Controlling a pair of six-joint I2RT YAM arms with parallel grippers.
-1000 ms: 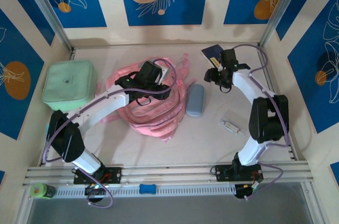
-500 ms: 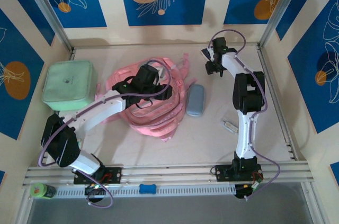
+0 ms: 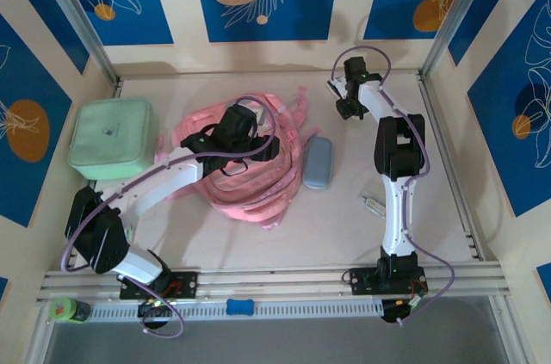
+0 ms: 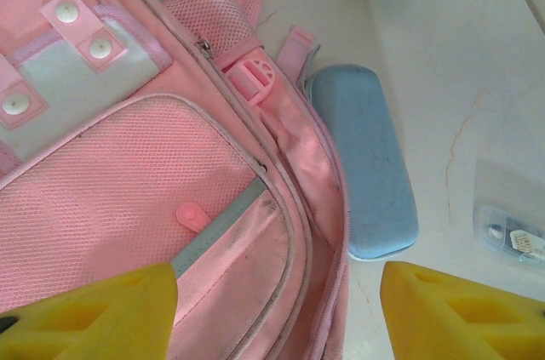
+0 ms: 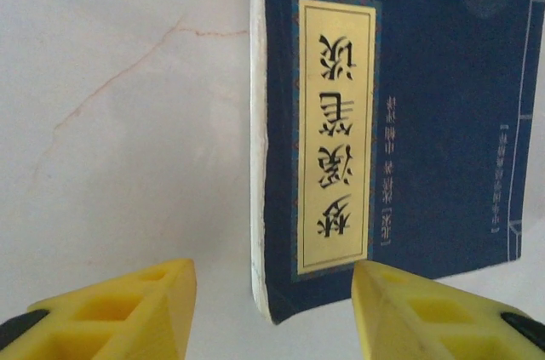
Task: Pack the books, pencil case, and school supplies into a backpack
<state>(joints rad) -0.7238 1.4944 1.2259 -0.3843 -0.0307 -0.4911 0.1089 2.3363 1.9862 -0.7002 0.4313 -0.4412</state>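
Backpack (image 3: 258, 176): pink, lying flat mid-table with its front pockets up; the left arm stretches across it in the top view.
Left end effector (image 4: 274, 319): yellow fingers (image 4: 89, 313) spread wide apart, holding nothing, poised above the backpack's mesh front pocket and right edge.
Pencil case (image 4: 362, 168): grey-blue pouch flat on the table (image 3: 284, 235), its long side against the backpack's right edge, near a pink buckle.
Navy book (image 5: 409, 113): flat on the table at the far right, with a gold title panel of characters on its cover.
Right end effector (image 5: 272, 313): jaws parted, gripping nothing, hanging over the book's near corner and white page edge.
Clear packet (image 4: 511, 239): small, lying right of the pencil case and apart from it.
Mint-green box (image 3: 112, 138): lidded, at the table's left side, right beside the backpack.
Top view: the right end effector (image 3: 347, 106) covers most of the book.
Left wrist view: shows the backpack's snap studs, pale patch and zip line up close.
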